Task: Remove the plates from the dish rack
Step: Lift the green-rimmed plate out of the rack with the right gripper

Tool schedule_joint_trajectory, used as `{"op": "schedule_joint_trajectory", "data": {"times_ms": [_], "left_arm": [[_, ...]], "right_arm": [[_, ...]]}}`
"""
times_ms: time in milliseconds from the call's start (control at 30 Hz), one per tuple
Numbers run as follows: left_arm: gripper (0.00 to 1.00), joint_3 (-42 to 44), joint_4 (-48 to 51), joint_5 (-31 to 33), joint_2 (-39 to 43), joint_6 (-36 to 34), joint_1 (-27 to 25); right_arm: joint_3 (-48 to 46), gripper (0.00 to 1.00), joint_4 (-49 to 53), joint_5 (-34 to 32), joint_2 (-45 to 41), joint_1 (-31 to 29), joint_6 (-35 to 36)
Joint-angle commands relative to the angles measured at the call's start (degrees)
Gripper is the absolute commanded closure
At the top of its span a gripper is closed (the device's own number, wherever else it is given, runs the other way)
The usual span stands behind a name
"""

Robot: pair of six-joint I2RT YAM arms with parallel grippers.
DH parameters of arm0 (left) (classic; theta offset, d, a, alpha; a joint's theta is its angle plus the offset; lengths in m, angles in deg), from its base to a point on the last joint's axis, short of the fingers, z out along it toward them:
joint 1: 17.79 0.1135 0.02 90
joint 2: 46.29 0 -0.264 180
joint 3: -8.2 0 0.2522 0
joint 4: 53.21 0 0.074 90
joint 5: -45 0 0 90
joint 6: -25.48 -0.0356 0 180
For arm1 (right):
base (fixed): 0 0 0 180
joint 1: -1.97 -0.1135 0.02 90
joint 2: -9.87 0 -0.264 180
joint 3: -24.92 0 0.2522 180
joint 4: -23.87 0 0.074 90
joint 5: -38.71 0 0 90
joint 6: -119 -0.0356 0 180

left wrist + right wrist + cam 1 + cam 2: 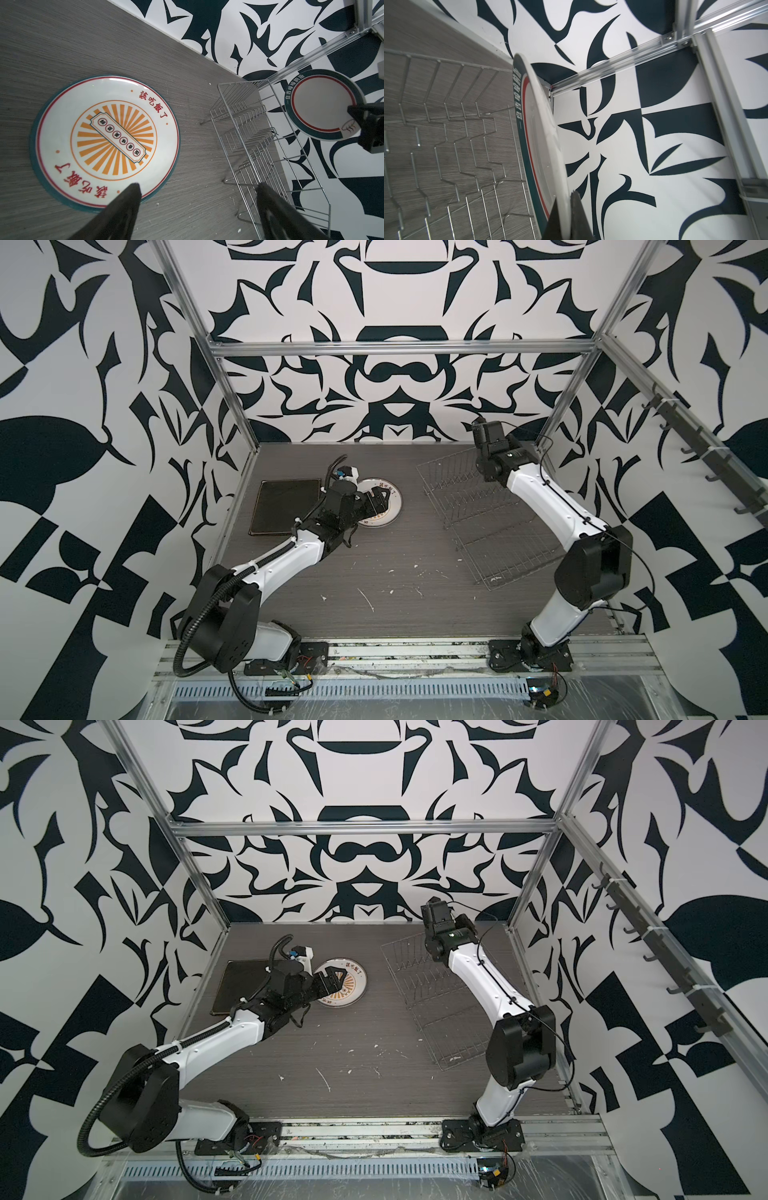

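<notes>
Gleaming round plate (320,106) in right claw (566,209), teal rim (red ring)

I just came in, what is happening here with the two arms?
The right gripper has its jaws shut on the rim of a round banded plate, held on edge near the dish rack, where no plate shows. The left gripper, open, hovers over a sunburst plate lying on the table beside a black square plate.

Grey wood-grain table (395,572) carries black square plate (284,506), round sunburst plate (104,143), dish rack (490,526); white specks (368,599), possibly paint.
</notes>
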Motion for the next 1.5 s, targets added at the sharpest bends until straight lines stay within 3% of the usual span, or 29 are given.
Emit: {"op": "schedule_joint_trajectory", "data": {"times_ms": [0, 233, 800, 1467], "left_arm": [[0.09, 1.2, 0.3, 0.3, 1.9, 0.2, 0.3], [0.09, 1.9, 0.3, -0.3, 3.0, 1.4, 0.3], [0.08, 6.8, -4.4, -2.8, 5.8, 6.4, -0.4], [0.08, 7.6, -11.4, -8.9, 6.7, 11.7, -0.4]], "right_arm": [[-1.8, 1.0, -5.2, -0.3, -6.7, -1.0, -3.0], [-6.1, 1.0, -5.7, 5.5, -14.5, -1.3, -9.6], [-18.7, 1.0, -6.5, 34.3, -32.5, -1.3, -33.9], [-34.6, 1.0, -19.7, 61.1, -37.1, -1.3, -60.9]]}}
